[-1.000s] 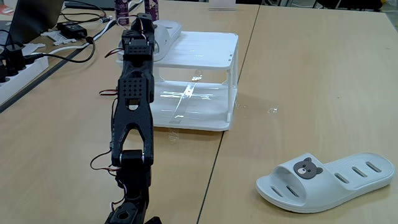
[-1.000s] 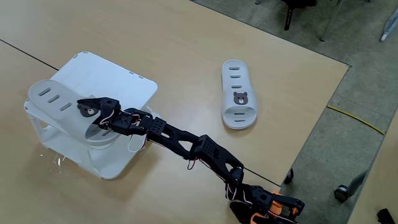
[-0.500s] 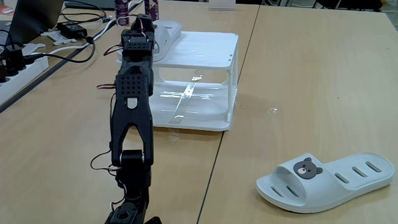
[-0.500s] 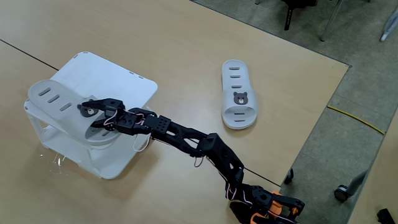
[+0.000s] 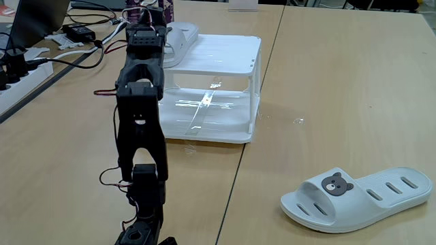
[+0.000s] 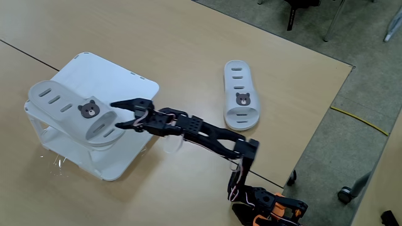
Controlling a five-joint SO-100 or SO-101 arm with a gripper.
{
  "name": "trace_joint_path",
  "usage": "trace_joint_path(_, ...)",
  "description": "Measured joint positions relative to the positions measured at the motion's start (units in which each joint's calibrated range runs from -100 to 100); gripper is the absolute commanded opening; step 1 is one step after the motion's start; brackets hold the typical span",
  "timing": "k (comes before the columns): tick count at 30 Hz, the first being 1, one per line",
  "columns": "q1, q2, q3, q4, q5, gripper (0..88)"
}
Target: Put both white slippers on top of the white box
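Nearest, at the lower right of the front fixed view, one white slipper (image 5: 357, 198) lies flat on the table (image 5: 327, 88), well apart from everything else. It is the one left to fetch. Further back, left of centre, the arm rises and leans toward the white box (image 5: 218, 58). In the high fixed view its jaws (image 6: 127, 113) stand open and empty, just beside the other slipper (image 6: 72, 113).

That other slipper rests on the box's top at the upper left, its heel end seeming to overhang the edge. A careless brush from the arm could tip it off, I think.

The box's lower tier, seen through the clear sides, looks empty.
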Motion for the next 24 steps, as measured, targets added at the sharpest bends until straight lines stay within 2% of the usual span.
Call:
trace_joint_path(6,0.0,-20.54,20.13,0.0,0.0,30.5)
trace_joint_path(11,0.0,-32.25,27.67,0.0,0.0,29.1)
trace_joint_path(12,-0.07,-33.57,28.21,0.0,0.0,25.8)
trace_joint_path(14,0.15,-35.05,28.3,0.0,0.0,11.0)
trace_joint_path(16,0.3,-35.3,28.3,-1.8,0.0,0.0)
trace_joint_path(20,0.3,-35.38,34.95,-20.43,0.0,0.8)
trace_joint_path(24,0.3,-35.38,47.35,-47.9,0.0,0.8)
